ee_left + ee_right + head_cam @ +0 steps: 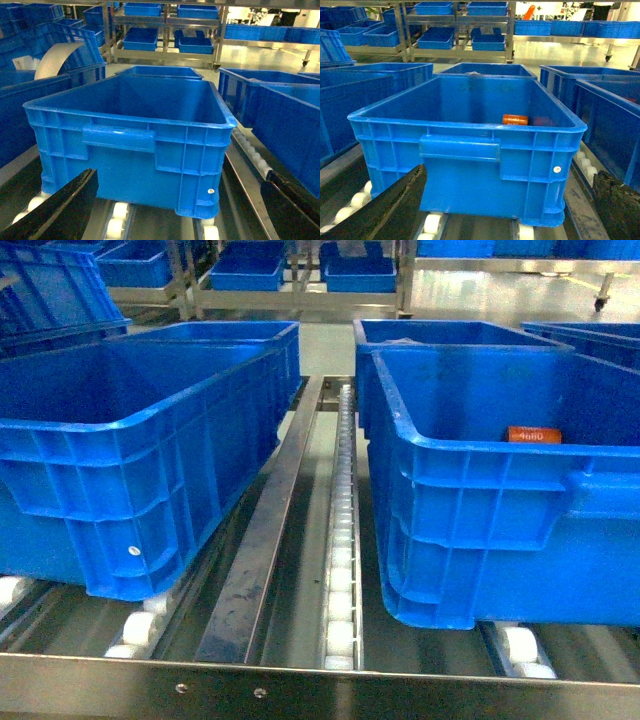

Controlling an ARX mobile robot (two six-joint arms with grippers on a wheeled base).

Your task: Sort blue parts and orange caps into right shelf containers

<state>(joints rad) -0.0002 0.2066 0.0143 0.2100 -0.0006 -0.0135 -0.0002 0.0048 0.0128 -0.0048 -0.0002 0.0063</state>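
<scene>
One orange cylindrical cell (525, 435) lies on its side inside the right shelf container (480, 530), toward the far wall, at about 2 o'clock in the head view; "4680" readable. Right wrist view shows the same cell (515, 119) past the crate's near rim.

Right gripper (485, 210): fingers apart, nothing between them, low before the handle bar. Left gripper (175, 210): fingers apart too, empty, facing the left crate (135, 135), whose floor is hidden.

Judgement: next piece wanted; lift well over the thick rim before release.

Roller track (340, 570) and steel rail (262, 540) run between crates at 6 o'clock. Back shelving (290, 280) at 12. Near rims are the main snag.
</scene>
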